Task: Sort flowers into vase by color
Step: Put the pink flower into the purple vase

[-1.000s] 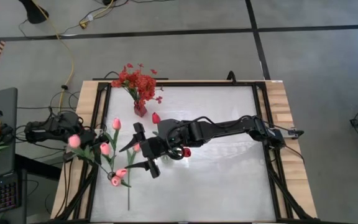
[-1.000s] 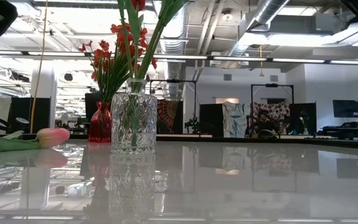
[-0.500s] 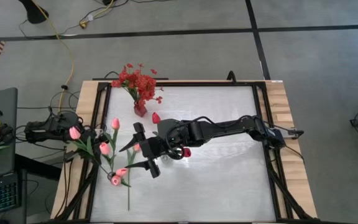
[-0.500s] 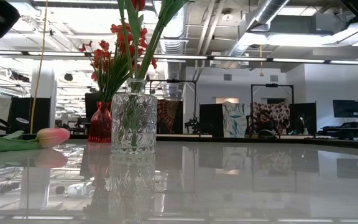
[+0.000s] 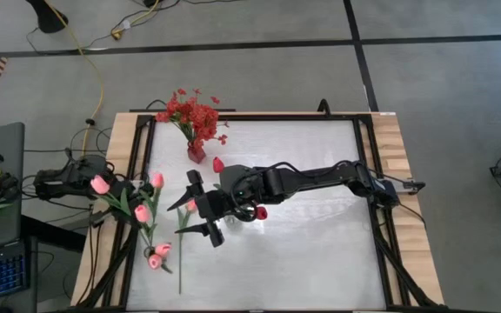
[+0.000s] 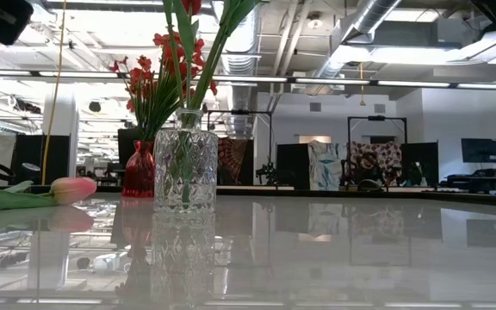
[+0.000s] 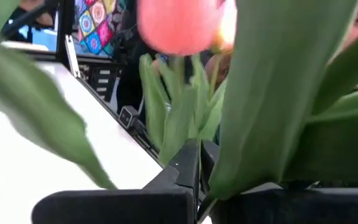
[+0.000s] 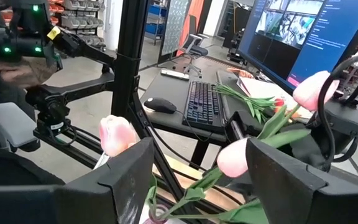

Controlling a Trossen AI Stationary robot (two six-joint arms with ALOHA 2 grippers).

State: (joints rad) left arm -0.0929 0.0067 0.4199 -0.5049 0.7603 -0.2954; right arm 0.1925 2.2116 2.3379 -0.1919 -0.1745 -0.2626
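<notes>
Left hand (image 7: 197,171) shut on pink tulip (image 5: 100,184), fingertips leaf-hidden.

left gripper (image 5: 120,193): shut on pink tulip (image 5: 100,184), table's left edge
right gripper (image 5: 200,209): fingers apart, table middle

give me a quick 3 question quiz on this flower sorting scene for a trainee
1. True or false: the left tool is shut on a pink tulip.
2. What stands in the small red vase? A) pink tulips B) a spray of red blossoms C) nothing
3. Fill in: the right tool hangs open beside the clear ___ vase.

Key: 1 true; 2 B; 3 glass
</notes>
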